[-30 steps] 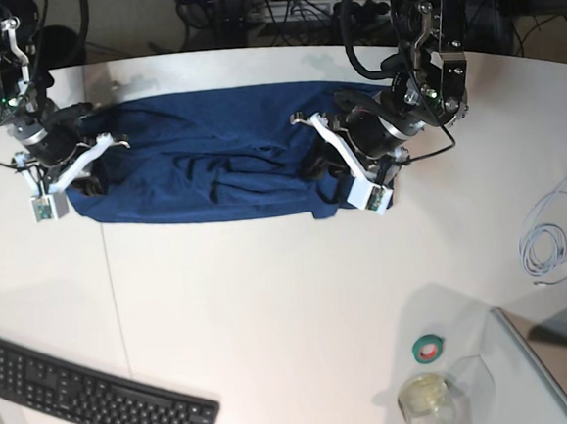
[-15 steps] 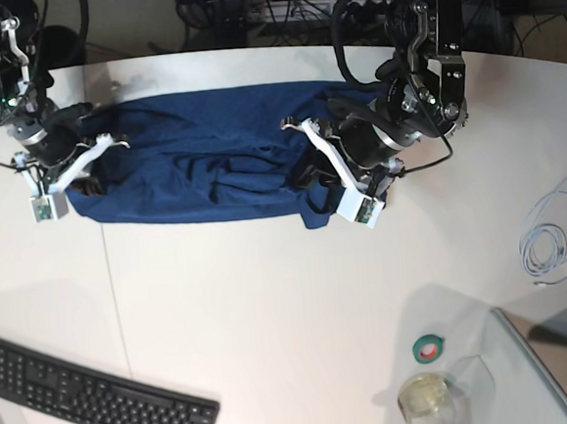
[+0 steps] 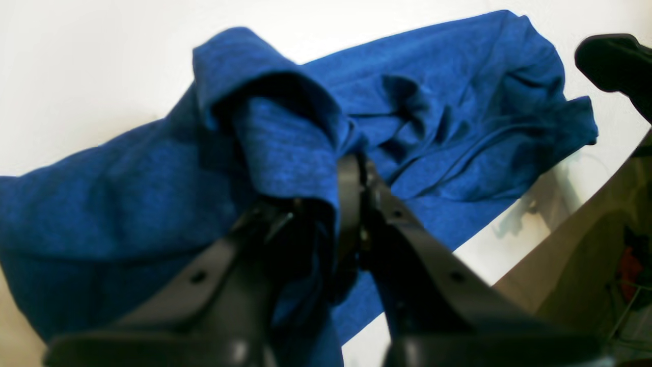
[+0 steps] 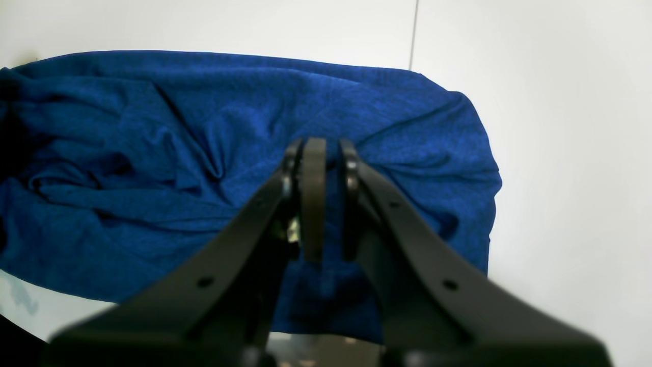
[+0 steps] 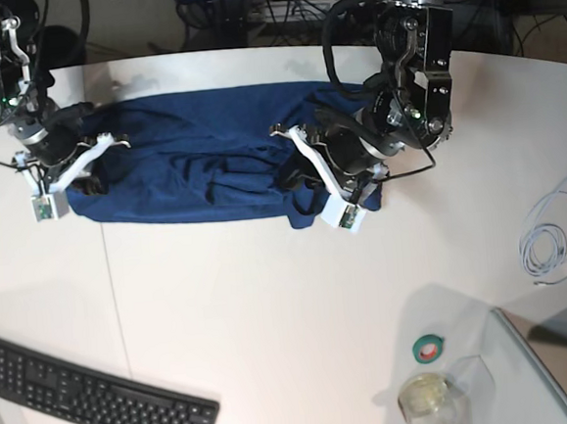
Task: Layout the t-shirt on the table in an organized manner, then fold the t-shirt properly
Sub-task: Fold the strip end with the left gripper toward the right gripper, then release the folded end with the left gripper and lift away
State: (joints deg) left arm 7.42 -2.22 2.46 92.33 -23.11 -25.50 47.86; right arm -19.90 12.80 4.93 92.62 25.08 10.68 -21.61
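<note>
**Both claws pinch the shirt**

I see the soft dark blue t-shirt (image 5: 201,164) bunched on the big white table (image 5: 272,311). My left claw (image 3: 351,173) pinches a raised fold. My right claw (image 4: 321,153) pinches the other end.

The table (image 5: 272,311) is supporting the t-shirt (image 5: 201,160), a keyboard (image 5: 92,399), a coiled cable (image 5: 551,235), and a tape roll (image 5: 429,348).

Plain navy blue t-shirt (image 5: 201,160), white table (image 5: 272,311), black keyboard (image 5: 92,399), green tape roll (image 5: 429,349)
</note>
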